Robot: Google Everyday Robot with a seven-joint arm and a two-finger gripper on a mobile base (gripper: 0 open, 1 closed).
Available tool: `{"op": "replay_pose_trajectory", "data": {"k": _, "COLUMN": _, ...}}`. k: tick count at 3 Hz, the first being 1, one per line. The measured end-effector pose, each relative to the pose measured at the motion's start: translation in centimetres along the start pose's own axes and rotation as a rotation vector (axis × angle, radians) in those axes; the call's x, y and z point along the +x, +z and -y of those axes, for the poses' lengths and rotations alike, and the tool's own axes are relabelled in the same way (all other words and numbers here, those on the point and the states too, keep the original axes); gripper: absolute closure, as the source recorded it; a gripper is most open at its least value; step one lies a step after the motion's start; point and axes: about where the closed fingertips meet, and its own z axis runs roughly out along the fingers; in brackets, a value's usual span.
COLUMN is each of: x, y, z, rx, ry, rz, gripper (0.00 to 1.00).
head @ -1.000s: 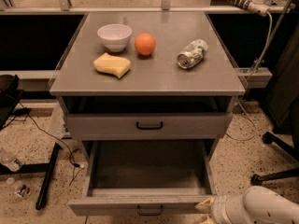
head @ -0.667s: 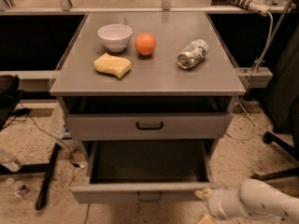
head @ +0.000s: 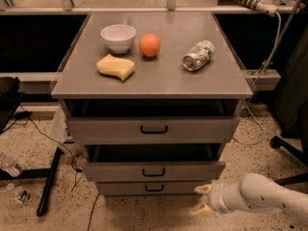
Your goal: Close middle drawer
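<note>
gripper [head: 201, 199] at lower right of the camera view, low over the speckled floor [head: 144, 215], at the end of a white arm [head: 262, 198] entering from the right edge. two pale fingers [head: 204, 188] spread apart, one above the other, pointing left toward the cabinet [head: 226, 83]; nothing clasped between them. upper fingertip just beside the right end of the lowest drawer [head: 125, 188], below the right corner of the middle drawer [head: 120, 171]; contact with either front not discernible. lower fingertip clear of the cabinet, near the floor.

middle drawer: second of three, grey flat front with small black centre handle [head: 154, 172], standing slightly forward of the lowest drawer's front, with a dark strip of open interior showing above its upper edge; not fully shut. top drawer [head: 106, 129] likewise drawn out a little, taller front, black handle at centre, dark gap beneath the cabinet top.

on the cabinet top, from left to right: white bowl [head: 118, 36] at the rear left; yellow sponge [head: 116, 67] in front of the bowl and near it; orange [head: 150, 45] just right of the bowl; crushed can [head: 198, 55] lying on its side, well apart to the right.
</note>
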Motion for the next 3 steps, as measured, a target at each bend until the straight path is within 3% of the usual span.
{"op": "replay_pose_trajectory", "data": {"k": 1, "x": -2.3, "y": 1.7, "z": 4.9, "rx": 0.023, "ry": -0.052, "rz": 0.008, "gripper": 0.66}}
{"op": "replay_pose_trajectory", "data": {"k": 2, "x": -4.3, "y": 3.1, "z": 9.0, "rx": 0.050, "ry": -0.067, "rz": 0.001, "gripper": 0.62}}
{"op": "replay_pose_trajectory", "data": {"k": 3, "x": -4.7, "y": 3.2, "z": 9.4, "rx": 0.054, "ry": -0.073, "rz": 0.003, "gripper": 0.40}}
